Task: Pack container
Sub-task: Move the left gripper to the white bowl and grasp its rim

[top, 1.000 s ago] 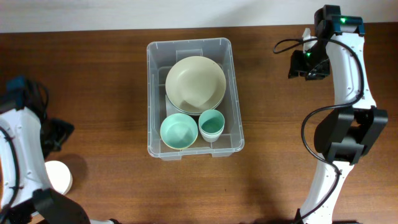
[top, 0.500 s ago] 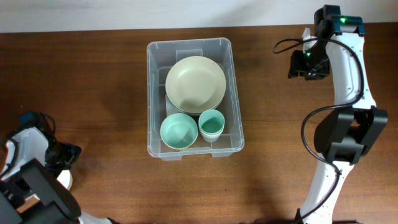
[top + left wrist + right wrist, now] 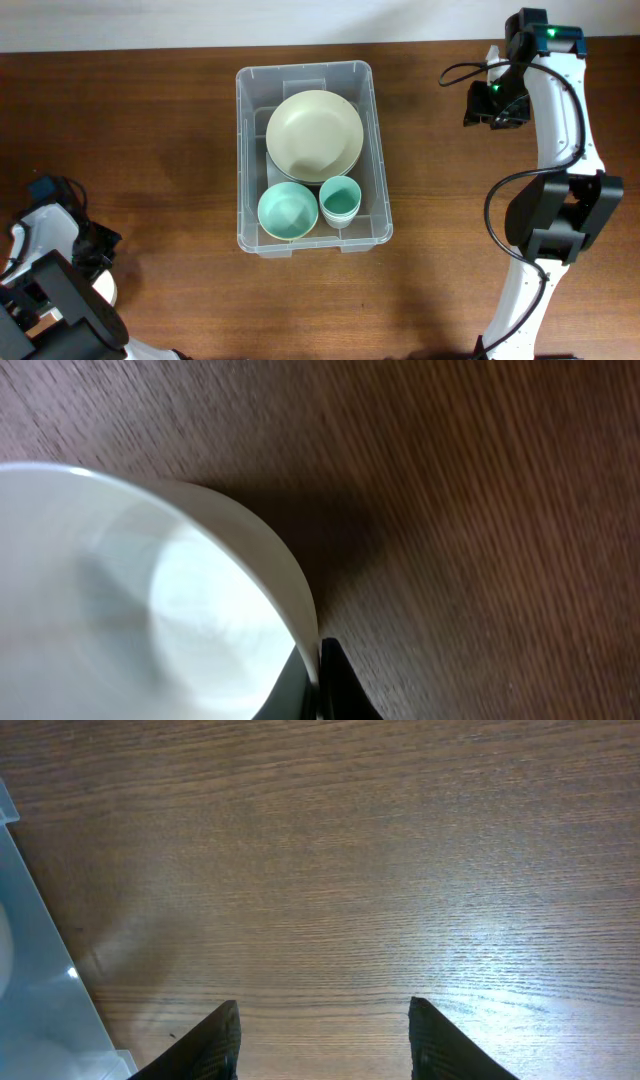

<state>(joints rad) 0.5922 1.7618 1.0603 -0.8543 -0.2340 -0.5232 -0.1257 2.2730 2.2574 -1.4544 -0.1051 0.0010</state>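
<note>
The container is sitting mid-table, a big clear plastic bin with a rounded rim, its long sides running from the far edge towards the near one. It is showing everything through its walls. A wide, pale cream bowl is filling the far half. A teal bowl and a teal cup are sitting side by side in the near half, and the cup is touching the cream bowl's rim.

Over on the left, the arm is folding down low at the near-left corner of the table, well apart from the bin. The left gripper is sitting right at a white bowl. Its dark fingertips are showing on either side of the bowl's wall, one inside and one outside. Whether they are actually pinching that wall, I cannot tell.

On the right, the arm is reaching up towards the far edge with its wrist bending inward. The right gripper is hanging partly open, with nothing but bare wood grain between its fingers. The bin's corner is just peeking in at the left of the right wrist view.

For room, brown wood is lying bare on both sides of the bin, between it and each arm. The far rim is lying close to the table's far edge.
</note>
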